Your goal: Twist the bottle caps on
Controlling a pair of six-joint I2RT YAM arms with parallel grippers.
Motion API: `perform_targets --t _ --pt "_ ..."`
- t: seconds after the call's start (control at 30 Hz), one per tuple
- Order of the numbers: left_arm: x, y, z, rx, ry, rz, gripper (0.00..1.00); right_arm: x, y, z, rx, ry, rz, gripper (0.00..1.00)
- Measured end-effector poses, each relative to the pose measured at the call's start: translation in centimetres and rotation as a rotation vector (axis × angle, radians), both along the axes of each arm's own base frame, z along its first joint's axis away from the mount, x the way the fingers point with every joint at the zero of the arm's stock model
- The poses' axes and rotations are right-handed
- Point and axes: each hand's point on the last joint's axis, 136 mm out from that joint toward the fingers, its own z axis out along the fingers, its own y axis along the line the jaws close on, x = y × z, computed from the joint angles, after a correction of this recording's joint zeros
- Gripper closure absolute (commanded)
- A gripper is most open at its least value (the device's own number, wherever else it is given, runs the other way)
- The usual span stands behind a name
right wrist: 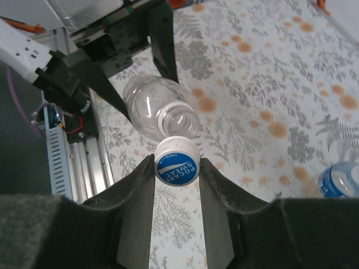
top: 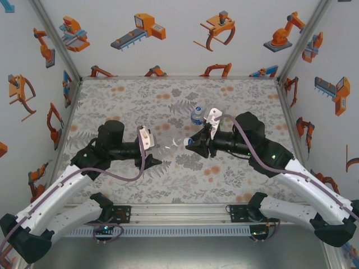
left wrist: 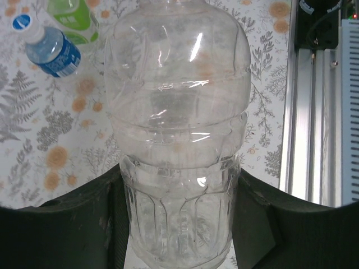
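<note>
right gripper [right wrist: 176, 175] clamped on 1 blue-topped white cap [right wrist: 176, 166] | cap just before open mouth of clear bottle [right wrist: 151, 106], contact unclear | left gripper [left wrist: 179, 193] clamped around that bottle's ribbed lower body | blue-label bottle [left wrist: 53, 51], green bottle [left wrist: 70, 15] close together beyond

The plain clear bottle [left wrist: 179, 129], ribbed and empty, is gripped around its lower body by the left claw [left wrist: 179, 235] and lies roughly level, its mouth open and uncapped. A white cap [right wrist: 176, 166] with a blue printed top is pinched in the right claw [right wrist: 176, 185], just in front of that mouth; whether they touch cannot be told. Beyond the plain clear bottle is the blue-labelled bottle [left wrist: 53, 53], with its screwed-on cap [left wrist: 21, 22], and just beside it the green-labelled bottle [left wrist: 70, 14].
</note>
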Motion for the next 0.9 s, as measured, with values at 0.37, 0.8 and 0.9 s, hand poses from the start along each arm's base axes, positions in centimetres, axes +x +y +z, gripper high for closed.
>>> perform_targets --t 0.37,0.8,0.9 --pt "-1.5 -0.1 1.5 0.008 -0.119 -0.104 1.00 -2.0 1.3 0.1 0.013 -0.032 0.166 0.72" --pt "-2.6 0.0 1.0 0.040 -0.126 -0.152 1.00 -2.9 2.1 -0.2 0.009 -0.008 0.249 0.73" --pt "-2.7 0.0 1.2 0.036 -0.130 -0.160 1.00 -3.2 2.2 0.2 0.010 -0.019 0.276 0.73"
